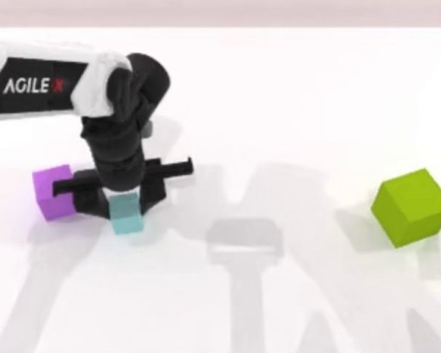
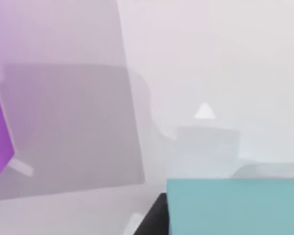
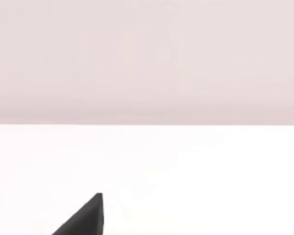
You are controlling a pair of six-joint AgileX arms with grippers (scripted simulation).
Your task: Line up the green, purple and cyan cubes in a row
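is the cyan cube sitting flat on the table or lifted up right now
Cannot tell. The left pincer straddles the cyan cube beside the purple cube, but neither view shows the cube's underside meeting the table.

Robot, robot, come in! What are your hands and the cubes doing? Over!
Left gripper low over cyan cube, beside purple cube. Green cube far right, alone. Right arm out of top view. Nothing blocking.

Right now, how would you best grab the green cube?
Pinch the green cube across two opposite flat sides, coming straight down from above. It sits turned at an angle and alone on the table's right, so the fingers should probably twist to match its sides.
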